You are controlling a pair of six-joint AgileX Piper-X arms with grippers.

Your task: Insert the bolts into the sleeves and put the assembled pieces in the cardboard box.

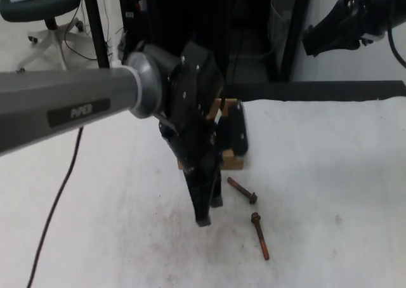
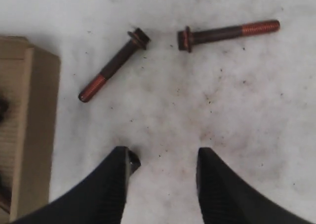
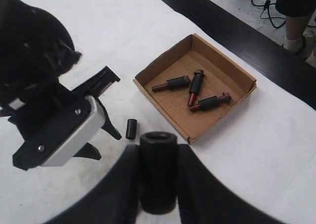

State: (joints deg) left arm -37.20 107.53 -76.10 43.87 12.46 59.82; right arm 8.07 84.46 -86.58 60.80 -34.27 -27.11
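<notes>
Right claw clenched on black cylindrical sleeve; beyond it, brown cardboard box holds three sleeved bolts. Left claw released.

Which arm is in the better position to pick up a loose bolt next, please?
Left. The left end effector is open above the two loose bolts, while the right end effector is shut on a sleeve.

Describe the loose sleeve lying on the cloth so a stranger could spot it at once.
Find the cardboard box on the white bench. Just outside it, toward the left pincer, lies a short black sleeve. Unlike the three in the box, it has no bolt through it.
</notes>
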